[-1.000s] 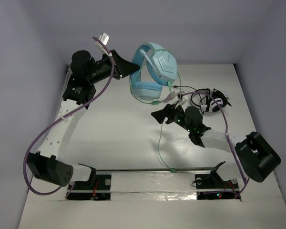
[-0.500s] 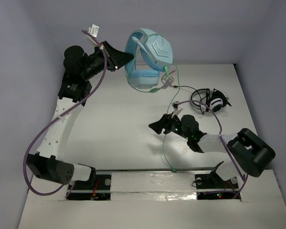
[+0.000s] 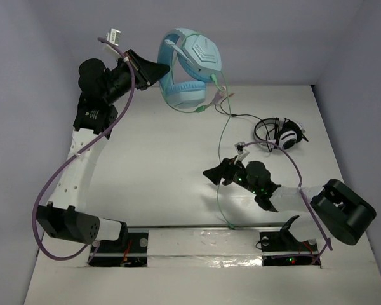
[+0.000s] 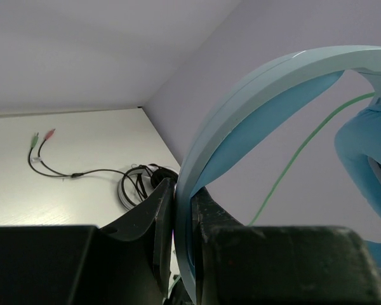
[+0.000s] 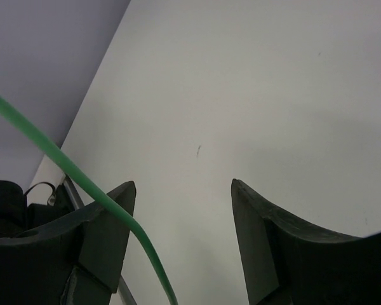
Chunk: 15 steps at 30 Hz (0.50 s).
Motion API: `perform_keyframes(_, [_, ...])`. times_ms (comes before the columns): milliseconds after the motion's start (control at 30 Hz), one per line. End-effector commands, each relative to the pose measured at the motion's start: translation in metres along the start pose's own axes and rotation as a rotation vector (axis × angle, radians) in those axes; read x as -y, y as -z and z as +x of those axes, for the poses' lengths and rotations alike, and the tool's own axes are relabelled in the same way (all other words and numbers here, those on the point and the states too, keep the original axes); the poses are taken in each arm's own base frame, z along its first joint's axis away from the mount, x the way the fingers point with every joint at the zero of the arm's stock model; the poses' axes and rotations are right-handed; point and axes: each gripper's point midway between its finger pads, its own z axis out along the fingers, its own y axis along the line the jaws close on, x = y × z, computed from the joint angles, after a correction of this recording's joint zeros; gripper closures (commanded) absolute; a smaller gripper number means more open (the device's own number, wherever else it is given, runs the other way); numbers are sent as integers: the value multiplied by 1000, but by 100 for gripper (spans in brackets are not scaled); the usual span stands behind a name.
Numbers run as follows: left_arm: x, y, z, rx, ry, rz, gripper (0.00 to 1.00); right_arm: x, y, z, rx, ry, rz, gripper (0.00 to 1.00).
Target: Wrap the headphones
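Clamping the wide headband from both sides, the left hand (image 3: 164, 67) held the headphones (image 3: 190, 73) in the air, well to the left of the black-and-white headset (image 3: 280, 135) and higher than it. In the left wrist view its fingers (image 4: 162, 216) pressed together on the pale blue band (image 4: 241, 121), with a padded earcup (image 4: 368, 159) hanging at the right edge of that view.

A thin green cable (image 3: 222, 159) dropped from the lifted earcups, passed left of the black-and-white headset and reached the counter (image 3: 159, 165), its end lying nearer the arm bases than that headset.

The right hand (image 3: 211, 173) sat low over the counter, nearer the bases than the black-and-white headset and to its left. Its fingers (image 5: 273, 235) stood apart. The green cable (image 5: 63, 166) crossed the inner edge of the other finger and ran down into the gap between them, and nothing was pinched.

The black-and-white headset (image 4: 143, 184) lay on the counter, and its dark cable (image 4: 82, 173) trailed away from it toward the lifted headphones, ending in a green and a pink plug (image 4: 41, 135).
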Motion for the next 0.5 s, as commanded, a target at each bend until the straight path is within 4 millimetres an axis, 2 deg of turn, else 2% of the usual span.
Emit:
perform_keyframes(0, [35,6,-32,106,-24,88,100,-4,0,5,15,-13,-15,33])
perform_keyframes(200, [25,5,-37,134,-23,50,100,-5,-1,16,-4,-27,-10,37])
perform_keyframes(333, [16,5,-42,159,-20,21,100,-5,5,26,-20,-47,4,43])
perform_keyframes(467, [3,5,-51,193,-24,-22,100,-2,18,44,-64,-75,26,42])
